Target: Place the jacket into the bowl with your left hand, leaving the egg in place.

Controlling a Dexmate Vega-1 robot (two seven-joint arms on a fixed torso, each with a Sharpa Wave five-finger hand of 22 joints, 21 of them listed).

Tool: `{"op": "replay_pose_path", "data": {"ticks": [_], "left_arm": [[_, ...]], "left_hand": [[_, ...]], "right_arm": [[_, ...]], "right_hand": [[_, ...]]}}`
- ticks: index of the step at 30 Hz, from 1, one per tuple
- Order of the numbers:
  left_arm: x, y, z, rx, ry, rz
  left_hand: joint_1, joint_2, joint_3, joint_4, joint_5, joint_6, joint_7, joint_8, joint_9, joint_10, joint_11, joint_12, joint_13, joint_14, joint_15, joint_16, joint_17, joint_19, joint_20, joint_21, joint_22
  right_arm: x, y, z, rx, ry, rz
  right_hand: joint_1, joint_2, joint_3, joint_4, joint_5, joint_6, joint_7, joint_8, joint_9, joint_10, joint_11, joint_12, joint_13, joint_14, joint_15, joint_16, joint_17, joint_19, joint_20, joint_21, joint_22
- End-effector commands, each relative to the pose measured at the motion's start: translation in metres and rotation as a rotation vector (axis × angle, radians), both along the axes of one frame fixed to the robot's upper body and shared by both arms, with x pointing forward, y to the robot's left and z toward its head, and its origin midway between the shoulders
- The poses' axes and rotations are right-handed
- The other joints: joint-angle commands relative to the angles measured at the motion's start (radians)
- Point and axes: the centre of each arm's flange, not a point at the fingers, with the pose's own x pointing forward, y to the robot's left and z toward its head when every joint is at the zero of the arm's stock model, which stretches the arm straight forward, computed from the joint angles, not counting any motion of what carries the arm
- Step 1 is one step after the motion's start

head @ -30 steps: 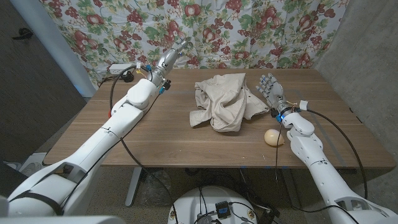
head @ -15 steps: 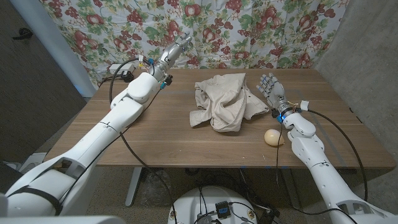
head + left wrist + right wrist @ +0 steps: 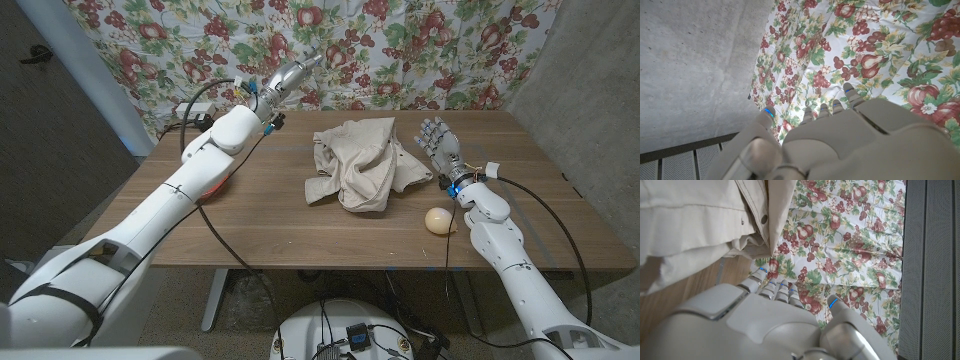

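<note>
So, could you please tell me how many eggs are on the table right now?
1. The egg lies near the table's front edge, beside the right arm and just clear of the jacket. Another could be hidden under the jacket's folds.

No words, numbers or signs can be read on anything here, not even on the flowery curtain [image 3: 400,40].
</note>
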Motion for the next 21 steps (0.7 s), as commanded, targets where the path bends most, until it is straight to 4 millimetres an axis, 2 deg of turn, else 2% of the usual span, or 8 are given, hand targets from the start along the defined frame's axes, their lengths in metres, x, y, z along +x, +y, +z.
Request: {"op": "replay_pose_path", "data": {"ticks": [1,21], "left_arm": [[-0.006,-0.016,0.014,0.096,-0.042,0.035],[-0.013,-0.046,0.037,0.263,-0.128,0.101]], "left_hand": [[0.011,0.01,0.002,-0.008,-0.002,0.004,0.005,-0.005,0.005,0.001,0.002,-0.002,0.001,-0.004,-0.004,0.0,0.002,0.006,-0.002,-0.007,0.002],[0.007,0.008,0.001,-0.006,-0.003,0.004,0.007,-0.005,0.006,-0.001,0.003,-0.005,0.002,-0.011,-0.004,-0.001,0.003,-0.004,-0.001,-0.014,0.003]], "right_arm": [[-0.001,0.0,0.001,0.0,-0.014,0.007],[-0.005,-0.001,0.002,0.004,-0.034,0.015]], "right_hand": [[-0.002,0.072,0.01,0.002,0.003,0.006,-0.007,0.004,0.002,0.006,-0.008,0.003,0.003,-0.003,-0.036,0.004,0.002,0.005,-0.089,0.006,0.005],[-0.002,0.071,0.014,0.001,0.003,0.007,-0.005,0.004,0.002,0.007,-0.008,0.004,0.003,-0.002,-0.035,0.004,0.002,0.006,-0.088,0.007,0.004]]}}
